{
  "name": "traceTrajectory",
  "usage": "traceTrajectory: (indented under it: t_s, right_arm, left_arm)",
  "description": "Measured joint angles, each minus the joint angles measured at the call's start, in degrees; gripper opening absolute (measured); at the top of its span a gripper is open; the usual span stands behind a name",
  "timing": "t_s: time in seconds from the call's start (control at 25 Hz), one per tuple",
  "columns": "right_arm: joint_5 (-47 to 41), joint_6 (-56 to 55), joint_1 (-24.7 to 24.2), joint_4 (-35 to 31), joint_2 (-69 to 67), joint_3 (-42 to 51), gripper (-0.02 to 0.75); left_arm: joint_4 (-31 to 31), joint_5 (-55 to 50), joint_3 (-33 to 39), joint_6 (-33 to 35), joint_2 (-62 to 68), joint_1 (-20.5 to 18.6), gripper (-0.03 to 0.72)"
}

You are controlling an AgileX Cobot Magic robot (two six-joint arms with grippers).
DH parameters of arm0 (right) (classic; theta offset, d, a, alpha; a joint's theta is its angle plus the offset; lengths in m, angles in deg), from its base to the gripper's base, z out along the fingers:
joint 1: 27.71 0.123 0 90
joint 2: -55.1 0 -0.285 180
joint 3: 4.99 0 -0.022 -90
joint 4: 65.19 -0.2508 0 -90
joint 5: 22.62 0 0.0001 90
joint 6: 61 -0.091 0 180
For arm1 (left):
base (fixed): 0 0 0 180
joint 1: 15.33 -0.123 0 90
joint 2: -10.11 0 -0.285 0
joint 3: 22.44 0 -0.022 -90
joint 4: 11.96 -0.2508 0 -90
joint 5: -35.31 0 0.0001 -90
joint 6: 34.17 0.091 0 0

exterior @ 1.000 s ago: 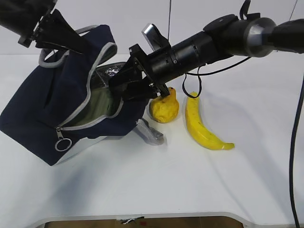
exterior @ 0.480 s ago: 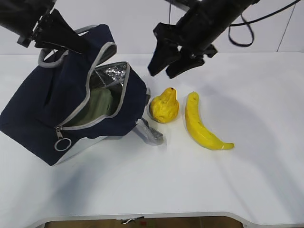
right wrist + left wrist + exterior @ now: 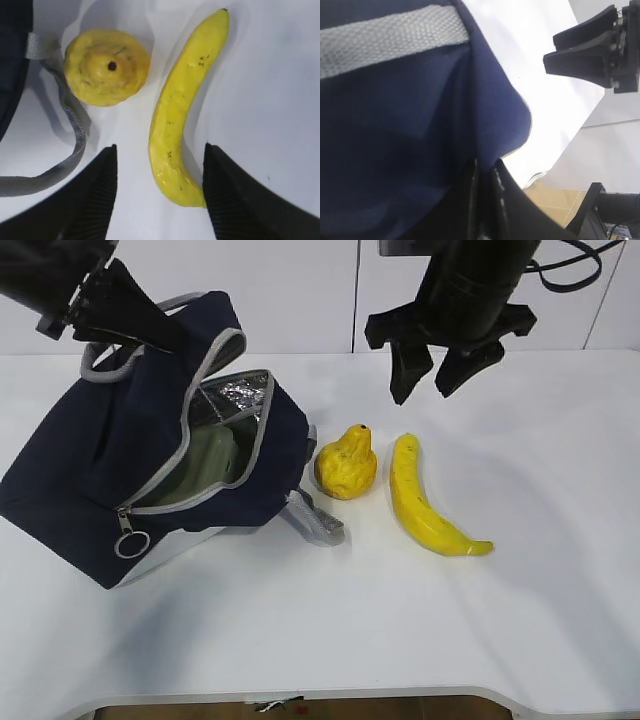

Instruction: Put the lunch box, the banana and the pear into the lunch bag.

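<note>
Since a second ago the right gripper (image 3: 437,380) has pulled out of the lunch bag's mouth, risen and swung over to hang above the banana, while the left gripper (image 3: 150,332) has stayed where it was.

Nearest the camera in the exterior view, at about 9 o'clock, lies the lunch bag (image 3: 90,480), tipped on the white table (image 3: 330,630) with its zipper open and silver lining showing. The sage-green lid of the lunch box (image 3: 205,460) is visible inside the opening. A grey strap (image 3: 318,522) trails from the bag toward the fruit.

Around the centre, the pear (image 3: 346,465) sits upright just beside the bag's corner, and the banana (image 3: 425,505) lies at roughly 4 o'clock of it, near but apart.

Farther back, at 1 o'clock, the right gripper hovers with fingers spread wide and nothing between them; its wrist view shows the banana lying between the two pads (image 3: 95,195), below them. At 11 o'clock the left gripper is clenched on the navy fabric at the bag's top edge, holding it raised.
</note>
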Motion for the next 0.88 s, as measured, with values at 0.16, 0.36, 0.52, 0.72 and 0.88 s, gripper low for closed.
traceTrajectory:
  t_s: [0.16,0.36,0.52,0.72,0.88]
  right_arm:
    - [-0.13,-0.73,0.3,0.53,-0.74,0.0,0.446]
    - [-0.23,-1.08,0.3,0.87,-4.05,0.0,0.446]
    - [-0.23,-1.47,0.3,1.57,-6.21,0.0,0.446]
    - [-0.23,-1.56,0.3,2.03,-8.75,0.0,0.445]
    - [-0.13,-1.56,0.3,2.08,-9.44,0.0,0.445]
  left_arm:
    - [0.0,0.0,0.0,0.0,0.0,0.0,0.008]
    - [0.0,0.0,0.0,0.0,0.0,0.0,0.008]
    - [0.0,0.0,0.0,0.0,0.0,0.0,0.008]
    - [0.0,0.0,0.0,-0.05,0.0,0.0,0.008]
    - [0.0,0.0,0.0,-0.05,0.0,0.0,0.008]
